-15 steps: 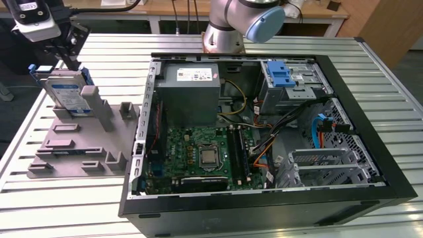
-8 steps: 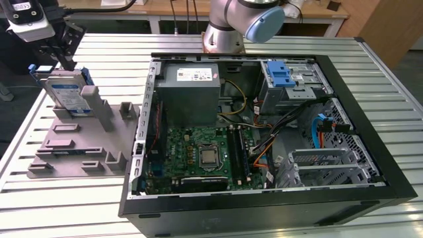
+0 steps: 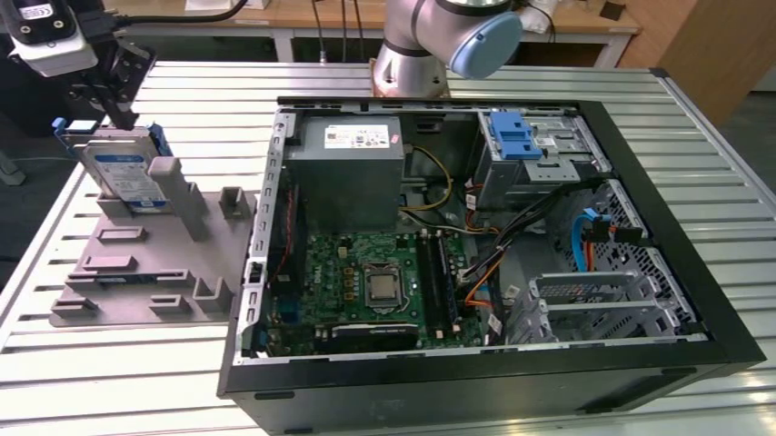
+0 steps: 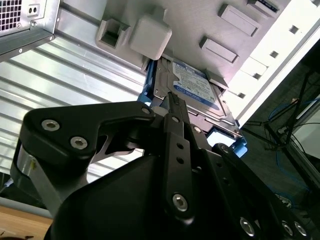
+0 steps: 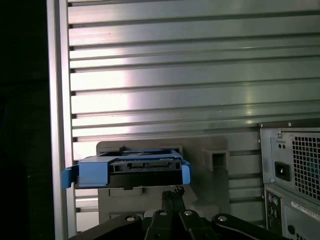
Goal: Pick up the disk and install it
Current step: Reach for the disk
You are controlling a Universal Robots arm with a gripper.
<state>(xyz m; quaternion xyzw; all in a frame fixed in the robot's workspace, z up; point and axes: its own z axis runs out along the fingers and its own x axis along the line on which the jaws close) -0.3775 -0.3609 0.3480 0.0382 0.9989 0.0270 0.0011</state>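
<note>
Just above the upright disk (image 3: 112, 145), whose blue-and-white label (image 4: 195, 82) faces outward, the tool (image 3: 125, 118) hovers closed, empty.

1. The table (image 3: 691, 109) is made of long shiny metal slats with thin grooves between them.
2. A big black computer case (image 3: 485, 392) lies on its side on the table, with its open side up.
3. A flat grey holder (image 3: 134, 268) lies on the table just beside the case, on the exterior view's left.
4. The disk (image 3: 122, 173) stands on edge in the holder, at its far end.
5. The arm's base (image 3: 406, 77) stands at the table's far edge, behind the case.
</note>
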